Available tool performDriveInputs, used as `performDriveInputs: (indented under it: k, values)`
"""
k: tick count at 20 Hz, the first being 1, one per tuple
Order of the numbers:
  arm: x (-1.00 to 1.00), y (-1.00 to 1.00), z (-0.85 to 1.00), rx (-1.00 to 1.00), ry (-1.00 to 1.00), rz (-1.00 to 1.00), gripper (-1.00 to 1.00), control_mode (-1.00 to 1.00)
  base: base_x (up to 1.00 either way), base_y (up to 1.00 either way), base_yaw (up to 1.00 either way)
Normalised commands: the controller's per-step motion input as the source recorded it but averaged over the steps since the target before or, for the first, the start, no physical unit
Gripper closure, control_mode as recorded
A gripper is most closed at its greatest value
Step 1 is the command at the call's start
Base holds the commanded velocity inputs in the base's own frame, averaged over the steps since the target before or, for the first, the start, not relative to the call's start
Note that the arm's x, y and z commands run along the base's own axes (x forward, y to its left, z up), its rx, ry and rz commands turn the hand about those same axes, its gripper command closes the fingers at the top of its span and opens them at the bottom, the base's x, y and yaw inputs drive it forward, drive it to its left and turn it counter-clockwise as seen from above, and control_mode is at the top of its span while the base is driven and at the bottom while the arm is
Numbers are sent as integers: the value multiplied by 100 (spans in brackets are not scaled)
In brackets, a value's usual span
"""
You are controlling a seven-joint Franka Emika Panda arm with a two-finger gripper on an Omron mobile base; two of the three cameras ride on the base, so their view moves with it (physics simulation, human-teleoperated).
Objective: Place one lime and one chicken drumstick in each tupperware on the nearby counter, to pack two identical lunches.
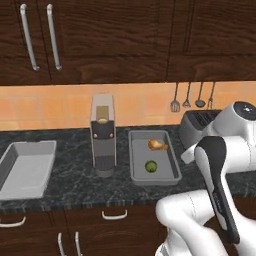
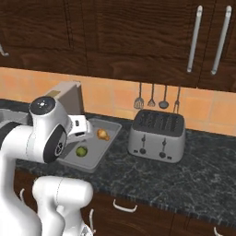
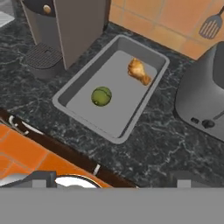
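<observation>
One grey tupperware point(image 1: 132, 150) point(image 3: 65, 94) sits on the dark marbled counter point(image 1: 75, 175), right of a coffee machine. A green lime point(image 1: 151, 166) point(image 2: 81, 151) point(image 3: 101, 96) lies in its near half. Towards its far end lies a reddish-brown chicken drumstick point(image 1: 157, 145) point(image 2: 103, 134) point(image 3: 139, 71). A second grey tupperware point(image 1: 25, 170) sits at the far left of the counter with nothing in it. My gripper point(image 3: 113, 180) hangs open above and in front of the filled tupperware, back over the counter's front edge. Nothing is between its fingers.
A tall grey coffee machine point(image 1: 103, 135) point(image 3: 65, 26) stands between the two tupperwares. A silver toaster point(image 2: 156, 136) point(image 3: 205, 100) stands right of the filled one. Utensils point(image 2: 151, 97) hang on the orange tiled wall. Dark wood cabinets are above and below.
</observation>
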Motion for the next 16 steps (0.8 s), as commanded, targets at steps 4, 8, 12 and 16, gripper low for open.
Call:
performDriveInputs:
  k: [4, 8, 12, 16]
  values:
    - [0, 0, 0, 0, 0, 0, -100, 100, -40, 57, 0]
    - [0, 0, 0, 0, 0, 0, -100, 100, -100, -28, -7]
    - [0, 0, 0, 0, 0, 0, -100, 100, -100, -97, -20]
    - [0, 0, 0, 0, 0, 0, -100, 100, -75, -100, -24]
